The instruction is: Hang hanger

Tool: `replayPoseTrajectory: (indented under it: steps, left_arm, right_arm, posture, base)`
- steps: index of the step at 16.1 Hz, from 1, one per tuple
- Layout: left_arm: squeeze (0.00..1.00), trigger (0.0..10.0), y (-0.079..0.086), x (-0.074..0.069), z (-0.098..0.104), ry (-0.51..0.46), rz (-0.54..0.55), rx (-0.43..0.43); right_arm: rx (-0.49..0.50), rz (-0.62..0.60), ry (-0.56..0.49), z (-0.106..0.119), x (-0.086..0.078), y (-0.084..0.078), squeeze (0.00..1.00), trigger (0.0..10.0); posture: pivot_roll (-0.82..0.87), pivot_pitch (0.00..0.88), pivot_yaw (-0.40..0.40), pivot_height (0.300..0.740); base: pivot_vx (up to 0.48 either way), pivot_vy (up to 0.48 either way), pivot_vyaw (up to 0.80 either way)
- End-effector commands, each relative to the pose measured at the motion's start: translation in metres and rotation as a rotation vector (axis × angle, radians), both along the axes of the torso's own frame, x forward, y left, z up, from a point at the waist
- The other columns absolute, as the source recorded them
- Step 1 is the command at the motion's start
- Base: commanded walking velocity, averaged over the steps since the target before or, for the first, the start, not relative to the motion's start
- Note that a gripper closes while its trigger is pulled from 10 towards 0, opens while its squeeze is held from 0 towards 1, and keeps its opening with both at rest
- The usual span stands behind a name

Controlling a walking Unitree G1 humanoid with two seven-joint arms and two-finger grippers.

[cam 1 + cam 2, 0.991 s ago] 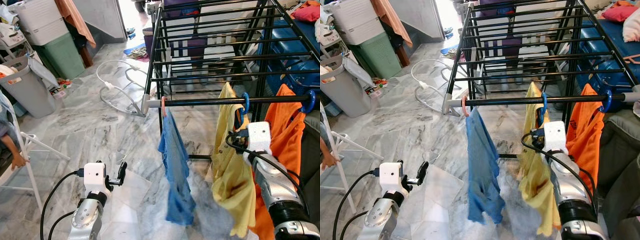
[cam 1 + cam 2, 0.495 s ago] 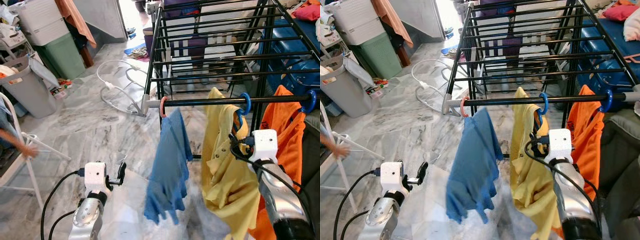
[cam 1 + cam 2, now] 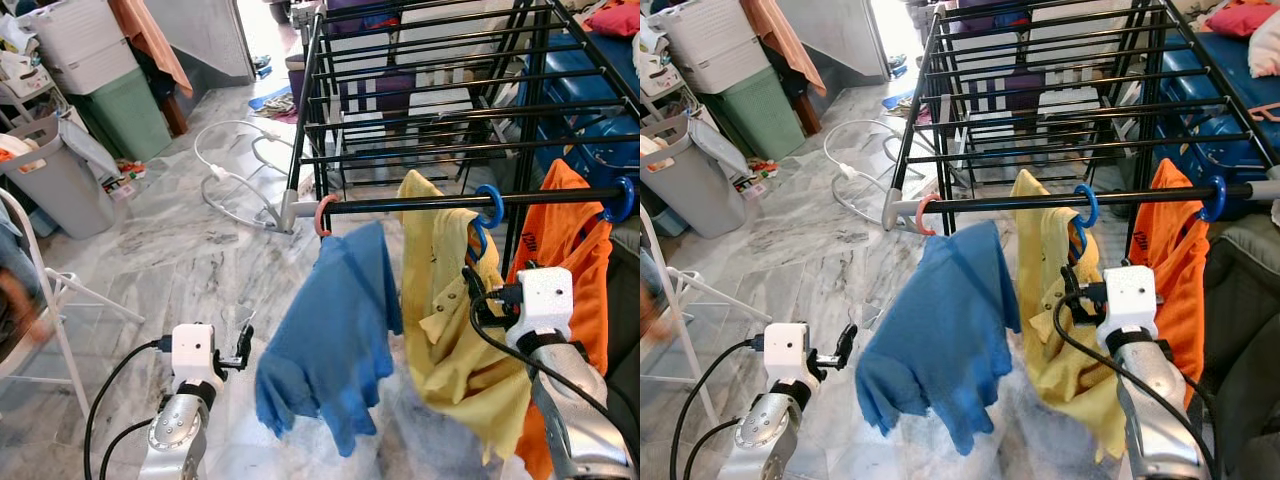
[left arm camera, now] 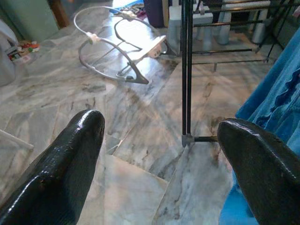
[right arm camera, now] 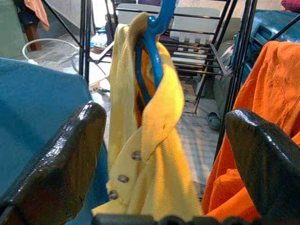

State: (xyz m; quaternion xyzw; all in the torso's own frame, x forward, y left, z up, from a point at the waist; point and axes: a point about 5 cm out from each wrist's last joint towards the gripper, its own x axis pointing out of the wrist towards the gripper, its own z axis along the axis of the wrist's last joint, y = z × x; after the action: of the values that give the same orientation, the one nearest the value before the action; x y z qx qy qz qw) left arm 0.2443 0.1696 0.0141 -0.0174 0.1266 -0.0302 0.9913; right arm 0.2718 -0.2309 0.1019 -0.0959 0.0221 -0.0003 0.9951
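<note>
Swung further leftward than a second ago, the blue shirt (image 3: 330, 375) and the yellow shirt (image 3: 450, 340) flare out, the latter's blue hanger (image 3: 488, 207) hooked on the rail (image 3: 410, 203) beside the orange shirt (image 3: 570, 230). Right end effector (image 5: 154, 154) gapes wide, empty, just before the hanger. Left end effector (image 4: 159, 154) is spread open, holding nothing, low over the floor (image 3: 170, 250).

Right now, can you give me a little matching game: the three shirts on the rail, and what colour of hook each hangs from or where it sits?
Things:
1. blue shirt
2. yellow shirt
3. orange shirt

Places:
A. on a blue hook, at the rail's right end
B. on a pink hook, near the rail's left end
C. on a blue hook, in the middle, just ahead of the right gripper

Pairs: 1-B, 2-C, 3-A
</note>
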Motion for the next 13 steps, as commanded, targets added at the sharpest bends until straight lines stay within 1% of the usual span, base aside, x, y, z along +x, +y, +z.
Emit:
replayPoseTrajectory:
  steps: [1, 3, 5, 6, 7, 13]
  left_arm:
    - [0.0, 10.0, 0.0057, 0.0016, -0.0002, 0.008, 0.006, 0.031]
    - [0.0, 10.0, 0.0044, 0.0037, -0.0003, 0.011, 0.01, 0.03]
    - [0.0, 10.0, 0.0041, 0.0035, -0.0012, 0.014, 0.015, 0.031]
    - [0.0, 10.0, 0.0033, 0.0032, -0.002, 0.016, 0.016, 0.031]
    - [0.0, 10.0, 0.0029, 0.0029, -0.0026, 0.017, 0.016, 0.031]
    - [0.0, 10.0, 0.0009, 0.0023, -0.0055, 0.026, 0.025, 0.028]
  right_arm:
    - [0.011, 0.027, -0.008, 0.0027, -0.0006, 0.0109, 1.0, 10.0]
    - [0.013, 0.046, -0.004, 0.002, -0.001, 0.0174, 1.0, 10.0]
    - [0.01, 0.047, -0.001, 0.003, -0.0004, 0.0174, 1.0, 10.0]
    - [0.007, 0.048, 0.002, 0.0033, -0.0002, 0.0163, 0.97, 10.0]
    - [0.004, 0.049, 0.006, 0.003, -0.0003, 0.0158, 0.96, 10.0]
    - [-0.003, 0.065, 0.024, 0.0015, 0.0002, 0.0165, 0.96, 10.0]
  posture:
    - [-0.22, 0.0, 0.184, 0.74]
    - [-0.23, 0.0, 0.181, 0.74]
    - [-0.23, 0.0, 0.178, 0.74]
    - [-0.23, 0.0, 0.171, 0.74]
    - [-0.23, 0.0, 0.168, 0.74]
    - [-0.23, 0.0, 0.158, 0.74]
  base:
    - [0.0, 0.0, 0.0]
    - [0.0, 0.0, 0.0]
    - [0.0, 0.0, 0.0]
    - [0.0, 0.0, 0.0]
    - [0.0, 0.0, 0.0]
    - [-0.309, 0.0, 0.0]
